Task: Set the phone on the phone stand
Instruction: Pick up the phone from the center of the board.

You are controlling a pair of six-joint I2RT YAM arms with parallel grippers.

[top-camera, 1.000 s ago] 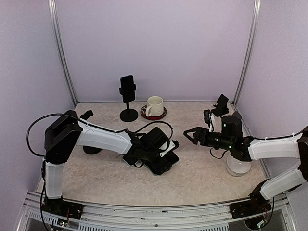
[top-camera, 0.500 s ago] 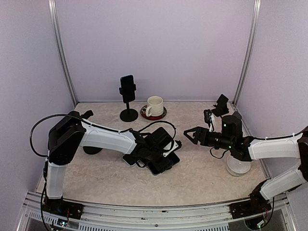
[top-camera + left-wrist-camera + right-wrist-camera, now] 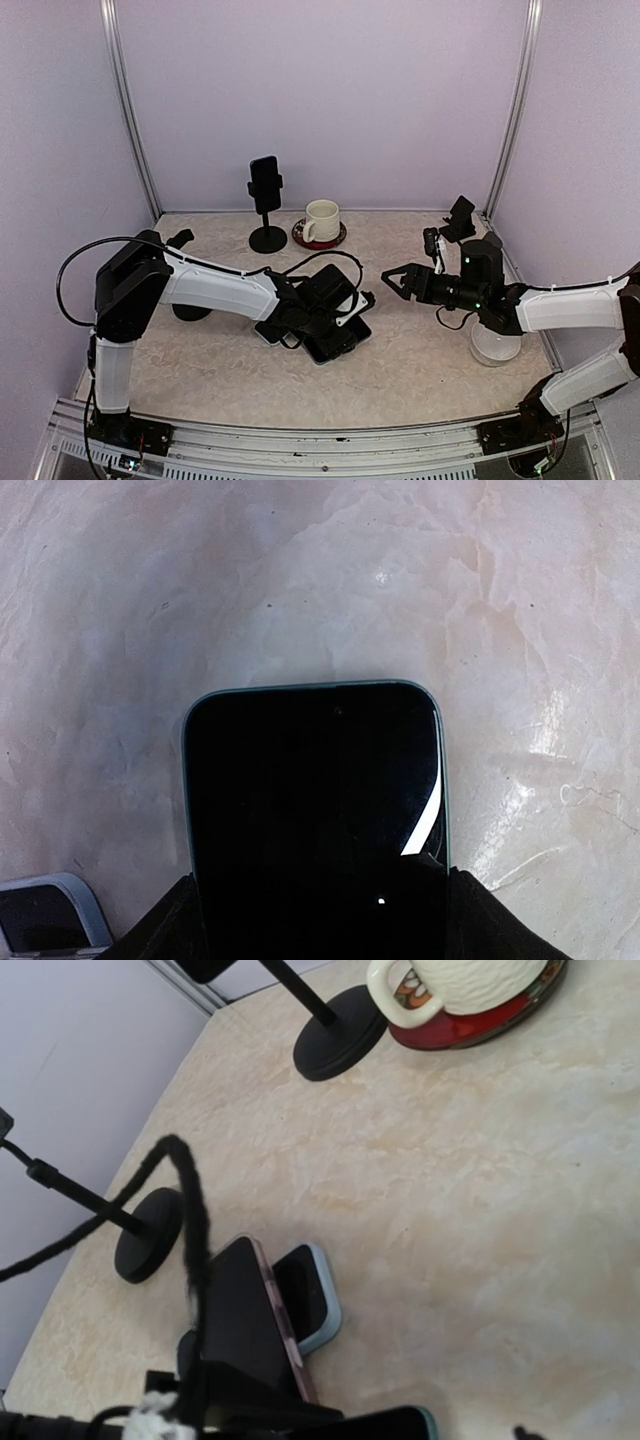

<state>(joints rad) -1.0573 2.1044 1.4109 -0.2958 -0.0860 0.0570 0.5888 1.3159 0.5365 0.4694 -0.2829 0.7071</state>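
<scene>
phone (image 3: pixel 315 810) between left fingers (image 3: pixel 165 936)

Counting phones, I get four: a dark phone (image 3: pixel 265 178) up on the back stand (image 3: pixel 267 238), then three bunched on the table (image 3: pixel 420 370): teal-edged phone (image 3: pixel 315 810), pink-edged phone (image 3: pixel 240 1310), pale blue phone (image 3: pixel 312 1295). Round-footed stands, two, counting the left stand (image 3: pixel 148 1248). One mug (image 3: pixel 322 220), one red saucer (image 3: pixel 450 1032).

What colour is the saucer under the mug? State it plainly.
Red. The saucer shows best in the right wrist view.
</scene>
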